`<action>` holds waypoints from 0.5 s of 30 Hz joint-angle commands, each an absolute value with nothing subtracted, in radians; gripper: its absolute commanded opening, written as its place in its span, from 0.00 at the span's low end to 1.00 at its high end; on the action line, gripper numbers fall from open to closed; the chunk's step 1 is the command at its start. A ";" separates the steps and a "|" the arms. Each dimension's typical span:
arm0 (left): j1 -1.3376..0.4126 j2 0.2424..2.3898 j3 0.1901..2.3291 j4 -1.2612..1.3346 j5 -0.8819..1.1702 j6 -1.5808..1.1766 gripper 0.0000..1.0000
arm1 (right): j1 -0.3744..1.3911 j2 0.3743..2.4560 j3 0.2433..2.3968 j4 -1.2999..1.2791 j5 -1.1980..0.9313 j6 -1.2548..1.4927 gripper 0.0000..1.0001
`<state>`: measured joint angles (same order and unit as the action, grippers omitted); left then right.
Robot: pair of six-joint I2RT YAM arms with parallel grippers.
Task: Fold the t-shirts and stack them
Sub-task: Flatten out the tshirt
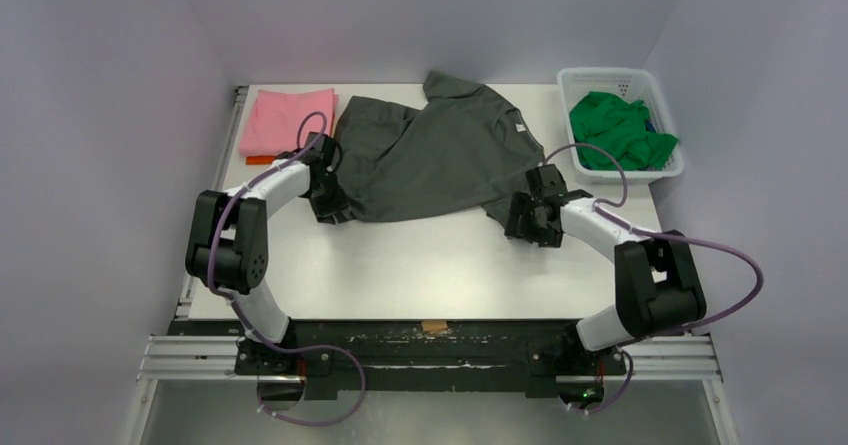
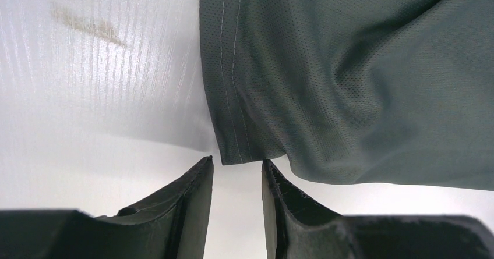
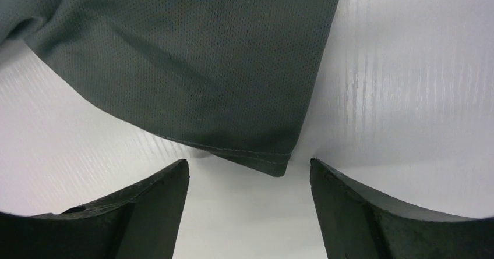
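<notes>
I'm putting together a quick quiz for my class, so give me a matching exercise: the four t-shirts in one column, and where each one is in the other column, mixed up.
Things:
1. grey t-shirt
2. pink t-shirt
3. green t-shirt
4. orange t-shirt

Places:
A. in the white basket
B. just an edge peeking out under the pink one
C. spread out in the middle
D. folded flat at the far left

Pairs: 1-C, 2-D, 3-A, 4-B

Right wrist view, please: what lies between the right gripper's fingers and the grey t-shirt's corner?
Only bare white table; nothing else. The corner of the grey t-shirt points into the gap between the open fingers, untouched, as the right wrist view shows.
</notes>
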<state>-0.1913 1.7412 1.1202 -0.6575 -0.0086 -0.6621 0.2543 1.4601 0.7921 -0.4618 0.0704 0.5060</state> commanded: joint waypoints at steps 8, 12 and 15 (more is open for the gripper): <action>-0.197 1.739 1.152 -0.662 -0.009 -0.658 0.35 | 0.253 1.578 0.838 -0.368 0.155 0.579 0.48; -0.212 1.737 1.150 -0.654 0.025 -0.665 0.34 | 0.250 1.531 0.847 -0.394 0.235 0.616 0.03; -0.248 1.744 1.149 -0.647 0.044 -0.675 0.33 | 0.225 1.444 0.836 -0.458 0.313 0.608 0.00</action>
